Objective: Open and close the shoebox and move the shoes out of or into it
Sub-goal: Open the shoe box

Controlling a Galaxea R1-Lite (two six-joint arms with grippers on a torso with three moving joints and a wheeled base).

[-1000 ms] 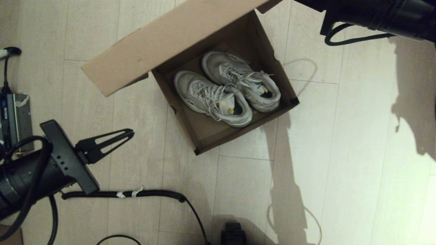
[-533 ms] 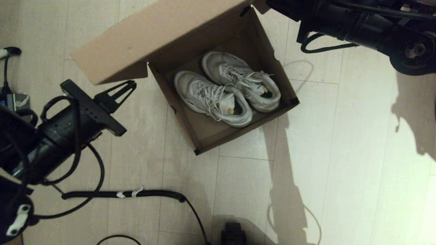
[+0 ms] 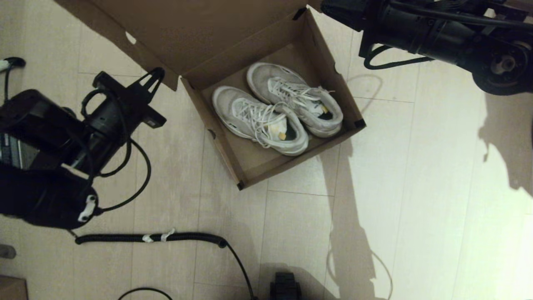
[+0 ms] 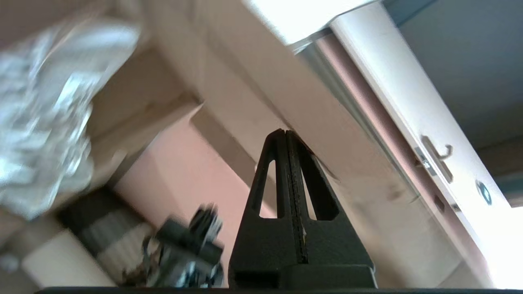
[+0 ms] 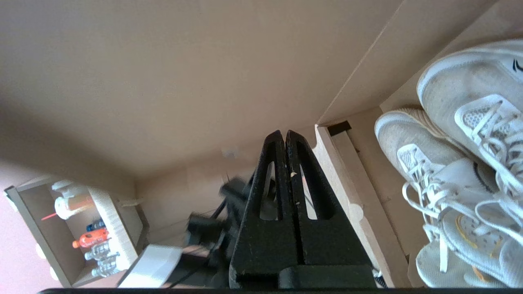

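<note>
Shoes [image 3: 277, 109] lie side by side inside the shoebox [image 3: 258, 168] – lid raised. Left gripper [image 3: 155, 77], fingers pressed together, sits beside the lid edge. Right gripper [image 5: 284, 136] – also pressed together – is under the lid

Pale wood-plank floor [image 3: 437, 175], bright light patch at right; black coiled cable [image 3: 166, 238] across floor; white door [image 4: 412, 106] with handle.

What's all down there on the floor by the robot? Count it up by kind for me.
Shoeboxes: 1
Sneakers: 2
Grippers: 2, left gripper, right gripper
Coiled cables: 1
Total: 6
</note>
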